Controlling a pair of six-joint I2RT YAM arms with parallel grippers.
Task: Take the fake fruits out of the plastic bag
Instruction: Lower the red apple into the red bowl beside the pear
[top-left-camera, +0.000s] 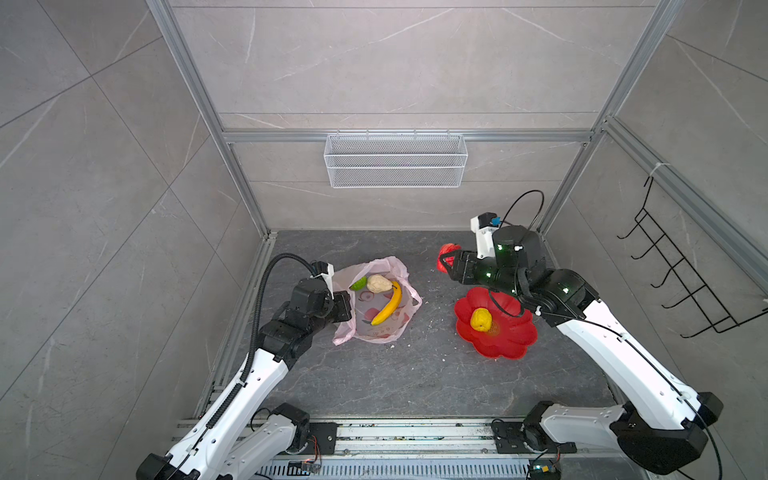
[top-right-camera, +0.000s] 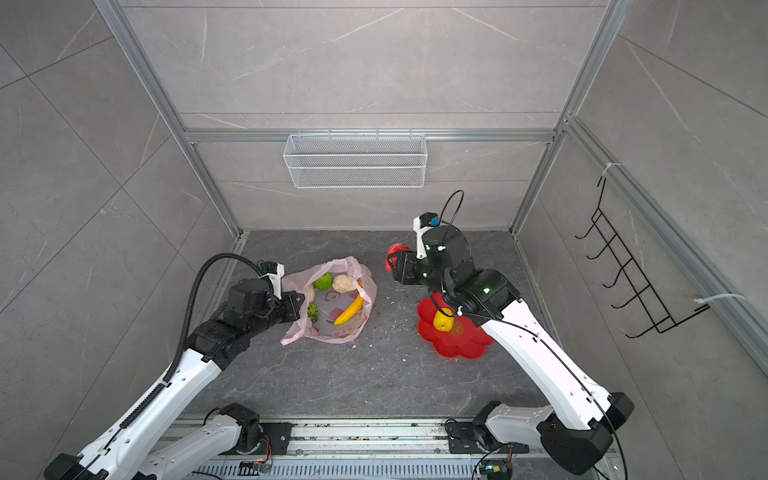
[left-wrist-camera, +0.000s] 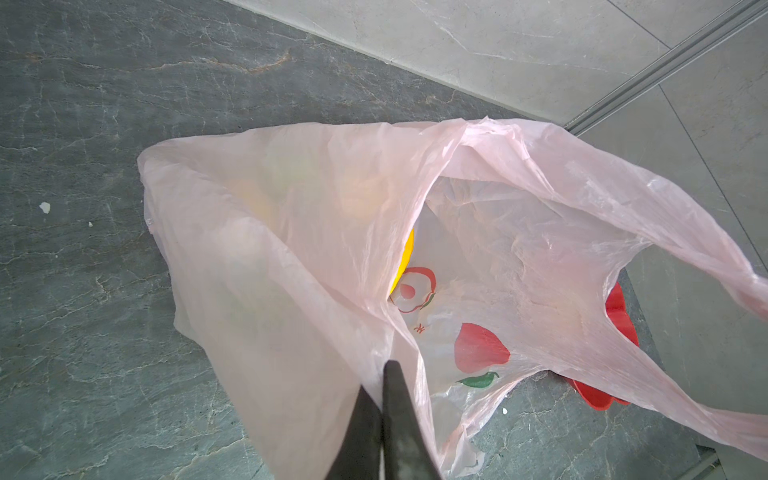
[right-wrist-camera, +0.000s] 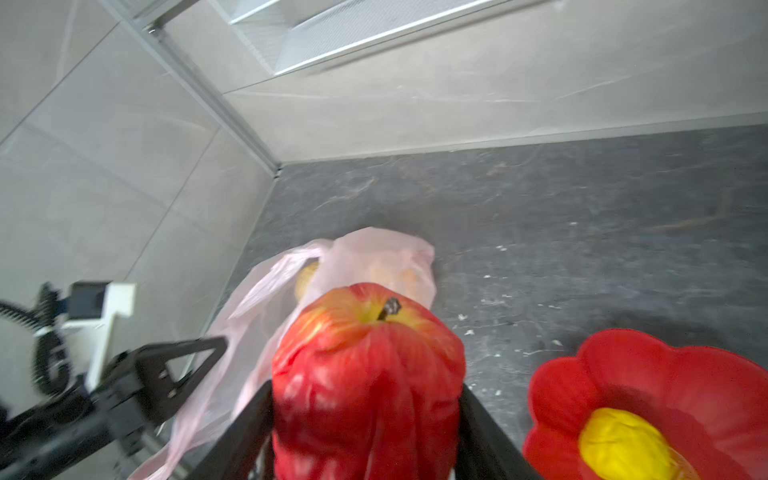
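In both top views the plastic bag (top-left-camera: 397, 268) lies open on the left half of the dark table (top-left-camera: 415, 374), with the banana (top-left-camera: 388, 305), a cream lump (top-left-camera: 378, 284) and a green ball (top-left-camera: 358, 284) inside it; the left end effector (top-left-camera: 349, 309) meets the bag's near-left edge, and the right end effector (top-left-camera: 444, 261) hangs above the table behind the red flower-shaped plate (top-left-camera: 507, 336), holding the small red fruit (top-left-camera: 449, 250) off the surface; a yellow lump (top-left-camera: 481, 319) rests in the plate; a white wire basket (top-left-camera: 395, 160) hangs on the back wall and a black hook rack (top-left-camera: 681, 274) on the right wall; in a top view a second green ball (top-right-camera: 312, 311) and another cream lump (top-right-camera: 309, 292) show at the bag's left side, close to the left end effector (top-right-camera: 300, 307). In the left wrist view the left end effector (left-wrist-camera: 380, 376) is narrow, its two dark tips pressed together on the bag's (left-wrist-camera: 291, 228) thin pink wall and lifting that wall; a sliver of the banana (left-wrist-camera: 405, 262) shows inside beside the red fruit print (left-wrist-camera: 480, 347), and the plate (left-wrist-camera: 619, 316) shows beyond the bag's handle. In the right wrist view the right end effector (right-wrist-camera: 365, 388) clamps the small red fruit (right-wrist-camera: 368, 361) between its black fingers (right-wrist-camera: 478, 424), stem end pointing away from the camera; the bag (right-wrist-camera: 374, 253) lies beyond it, the plate (right-wrist-camera: 685, 374) with the yellow lump (right-wrist-camera: 623, 444) lies to one side, and the left end effector (right-wrist-camera: 199, 349) touches the bag's edge; this view is somewhat blurred.
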